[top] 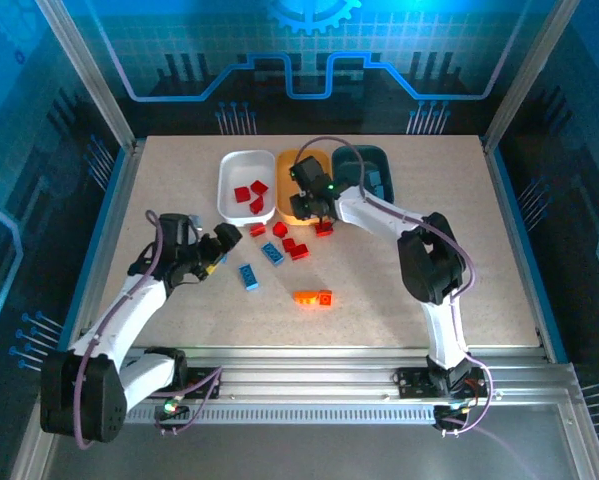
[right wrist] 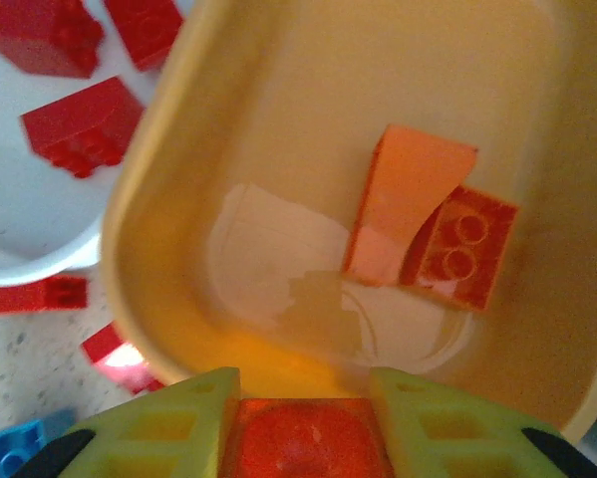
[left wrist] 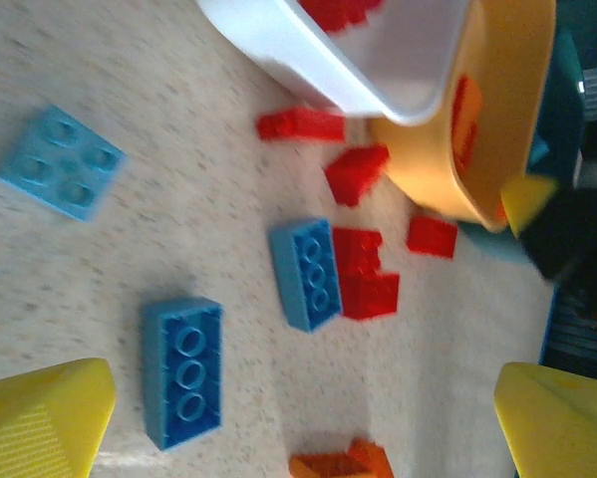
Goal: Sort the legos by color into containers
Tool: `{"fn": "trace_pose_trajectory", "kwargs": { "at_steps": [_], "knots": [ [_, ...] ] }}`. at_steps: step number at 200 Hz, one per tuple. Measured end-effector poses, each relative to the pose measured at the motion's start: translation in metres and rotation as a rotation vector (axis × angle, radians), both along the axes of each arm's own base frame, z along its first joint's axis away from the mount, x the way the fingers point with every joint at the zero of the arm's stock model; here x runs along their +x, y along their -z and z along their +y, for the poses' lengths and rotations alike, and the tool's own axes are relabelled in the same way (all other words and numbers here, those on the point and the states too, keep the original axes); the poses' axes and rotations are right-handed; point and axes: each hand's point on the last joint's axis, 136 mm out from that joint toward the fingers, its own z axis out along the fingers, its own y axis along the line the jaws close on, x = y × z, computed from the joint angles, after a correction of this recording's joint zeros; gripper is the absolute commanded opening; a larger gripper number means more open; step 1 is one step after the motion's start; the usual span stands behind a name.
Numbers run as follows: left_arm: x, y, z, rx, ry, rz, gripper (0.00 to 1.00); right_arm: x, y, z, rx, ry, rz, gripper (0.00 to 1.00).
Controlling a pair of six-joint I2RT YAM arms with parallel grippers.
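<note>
My right gripper (right wrist: 300,390) is shut on an orange lego (right wrist: 303,443) and hangs over the near end of the orange-yellow container (right wrist: 168,149), where two orange legos (right wrist: 408,209) lie. From above, this gripper (top: 314,210) sits at that tray's (top: 291,165) front rim. The white container (top: 229,180) holds red legos (top: 251,195). The dark teal container (top: 371,160) stands to the right. My left gripper (top: 215,250) is open above the table with nothing between its fingers (left wrist: 49,418). Ahead of it lie blue legos (left wrist: 183,368), red legos (left wrist: 363,279) and an orange lego (left wrist: 338,463).
Loose on the table are two blue bricks (top: 249,275), an orange pair (top: 312,296) and red bricks (top: 296,248) in front of the trays. A light blue flat plate (left wrist: 61,161) lies apart to the left. The table's far right is bare.
</note>
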Motion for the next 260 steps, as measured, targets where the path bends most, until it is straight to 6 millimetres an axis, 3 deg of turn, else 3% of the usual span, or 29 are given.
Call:
{"fn": "trace_pose_trajectory", "kwargs": {
  "at_steps": [31,55,112,154,190,206,224,260],
  "knots": [
    [-0.001,0.010,-0.032,-0.010,0.122,0.035,0.99,0.029,-0.013,0.003,0.055,0.007,-0.022,0.30],
    [0.010,0.010,-0.048,-0.009,0.179,0.052,0.99,0.048,-0.011,0.003,0.084,0.012,-0.021,0.31],
    [0.033,-0.005,-0.055,-0.013,0.198,0.021,0.99,0.060,0.026,-0.009,0.081,0.024,0.073,0.36],
    [0.032,-0.004,-0.055,-0.001,0.211,0.020,0.99,0.066,0.016,-0.002,0.097,0.000,0.064,0.59],
    [0.030,-0.003,-0.054,0.003,0.214,0.026,0.99,0.068,0.005,-0.001,0.095,-0.008,0.043,0.62],
    [0.029,-0.002,-0.054,0.004,0.215,0.030,0.99,0.062,-0.001,-0.006,0.085,-0.005,0.037,0.62],
    [0.026,0.000,-0.057,0.017,0.228,0.034,0.99,0.042,-0.015,-0.017,0.080,-0.004,0.028,0.62],
    [0.013,0.006,-0.077,0.081,0.306,0.041,0.98,-0.031,-0.055,-0.040,0.098,-0.028,-0.022,0.62]
  ]
}}
